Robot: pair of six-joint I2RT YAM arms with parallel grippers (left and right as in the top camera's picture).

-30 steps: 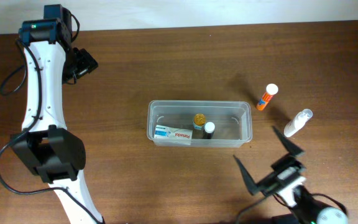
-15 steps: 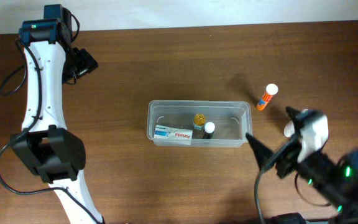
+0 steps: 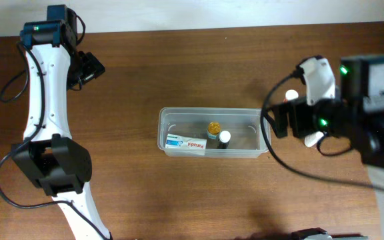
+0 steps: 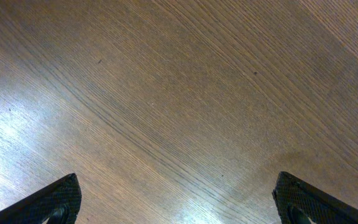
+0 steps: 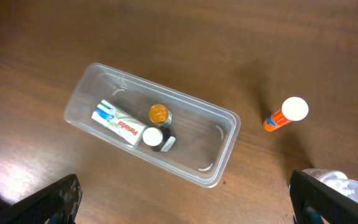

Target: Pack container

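Since a second ago the right arm [image 3: 332, 110] has swung from the near right corner to above the table's [image 3: 179, 67] right side. The right gripper [image 5: 185, 196] and left gripper [image 4: 176, 202] are spread wide, holding nothing. Mid-table, the container [image 3: 214, 110] holds a box [image 3: 186, 143], a yellow-capped bottle [image 3: 213, 127] and a white-capped bottle [image 3: 225, 137]. An orange tube [image 5: 284, 116] and a white spray bottle [image 5: 336, 184] lie outside to its right, so packing looks past halfway.

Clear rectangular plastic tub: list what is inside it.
The clear plastic tub holds a white-and-blue box lying flat, a gold-capped bottle and a white-capped dark bottle. Caps hide most of each bottle's body.
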